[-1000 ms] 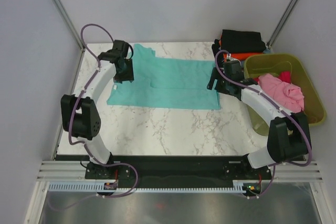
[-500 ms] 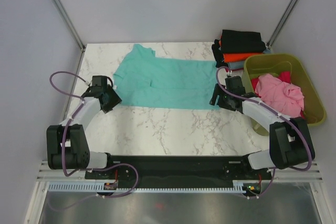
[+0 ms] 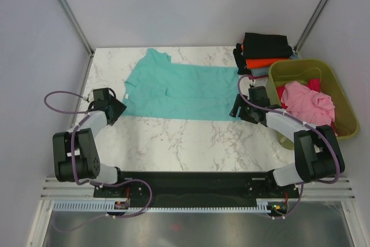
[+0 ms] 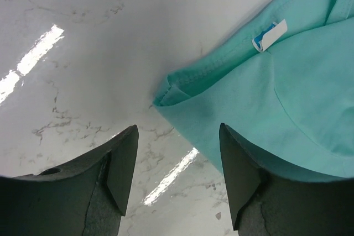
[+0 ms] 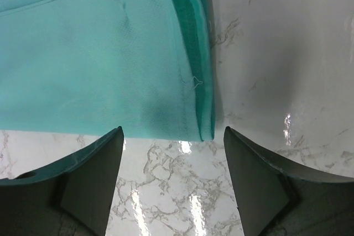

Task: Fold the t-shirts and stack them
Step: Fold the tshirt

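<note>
Finding the left gripper (image 4: 177, 136) and right gripper (image 5: 172, 136) spread wide and empty, we note each faces a near corner of the tee (image 3: 185, 91).

Left end effector (image 4: 177, 136) and right end effector (image 5: 172, 134), both agape, empty.

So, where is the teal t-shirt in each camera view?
Top external: the teal t-shirt lies flat across the far middle of the marble table.
Left wrist: the teal t-shirt fills the right side, one corner showing.
Right wrist: the teal t-shirt fills the upper left.
Shared landmark: the marble table.
</note>
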